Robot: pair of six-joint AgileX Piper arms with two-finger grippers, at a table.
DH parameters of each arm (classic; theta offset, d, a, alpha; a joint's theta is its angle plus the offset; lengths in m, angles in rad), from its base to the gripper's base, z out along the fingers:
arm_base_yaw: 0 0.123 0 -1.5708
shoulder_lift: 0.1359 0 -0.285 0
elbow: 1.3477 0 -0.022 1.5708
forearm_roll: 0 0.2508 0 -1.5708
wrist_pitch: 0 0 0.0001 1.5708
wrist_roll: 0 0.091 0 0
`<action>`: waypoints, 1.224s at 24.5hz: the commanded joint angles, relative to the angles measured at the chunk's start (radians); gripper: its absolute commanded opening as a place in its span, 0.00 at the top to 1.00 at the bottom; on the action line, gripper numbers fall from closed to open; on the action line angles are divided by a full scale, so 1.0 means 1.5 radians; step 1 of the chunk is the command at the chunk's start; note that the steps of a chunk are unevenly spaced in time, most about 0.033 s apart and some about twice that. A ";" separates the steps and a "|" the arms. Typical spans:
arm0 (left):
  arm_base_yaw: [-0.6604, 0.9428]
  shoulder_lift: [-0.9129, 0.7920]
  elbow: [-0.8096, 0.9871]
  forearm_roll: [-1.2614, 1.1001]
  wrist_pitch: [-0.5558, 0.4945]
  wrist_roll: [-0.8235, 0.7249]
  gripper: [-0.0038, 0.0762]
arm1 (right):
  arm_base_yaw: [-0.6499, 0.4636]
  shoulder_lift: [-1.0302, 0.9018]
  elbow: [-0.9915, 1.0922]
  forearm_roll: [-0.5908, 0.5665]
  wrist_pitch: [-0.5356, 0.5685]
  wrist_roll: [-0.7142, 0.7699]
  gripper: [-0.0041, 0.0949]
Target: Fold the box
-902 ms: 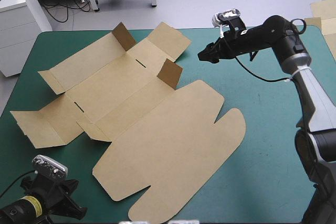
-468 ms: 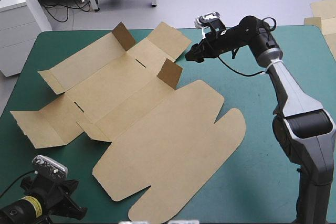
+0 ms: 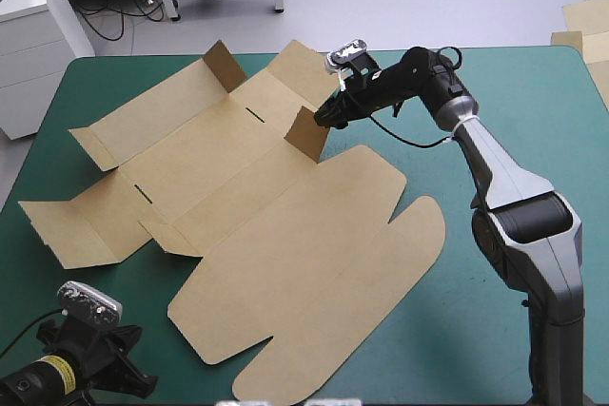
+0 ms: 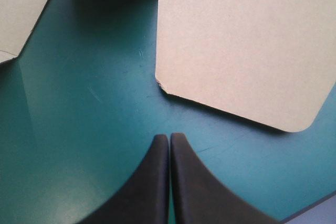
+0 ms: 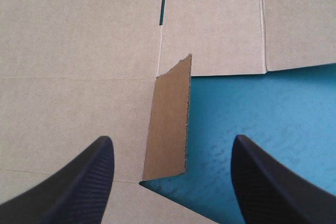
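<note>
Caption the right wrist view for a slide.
Open right gripper aimed at a raised flap of the unfolded brown box on the teal-green cover.

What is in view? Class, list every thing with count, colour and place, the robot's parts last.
box: one, brown, flat cut sheet across the table, two small flaps standing
table: one, teal-green cover, under the box
spare board: count unclear, brown, beyond the table's far right corner
left gripper: one, black, shut, over the table's near left corner
right gripper: one, black, open, at a standing flap
</note>
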 commanded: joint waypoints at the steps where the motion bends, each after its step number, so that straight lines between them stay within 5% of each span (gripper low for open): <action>1: -0.001 0.008 -0.018 0.008 -0.029 -0.004 0.96 | 0.004 -0.035 -0.023 0.035 -0.027 -0.009 0.36; 27: -0.001 0.008 -0.018 0.008 -0.029 -0.004 0.96 | 0.014 0.064 -0.024 0.146 -0.086 -0.052 0.37; 30: -0.001 0.008 -0.018 0.008 -0.029 -0.004 0.96 | 0.019 0.065 -0.024 0.144 -0.089 -0.057 0.48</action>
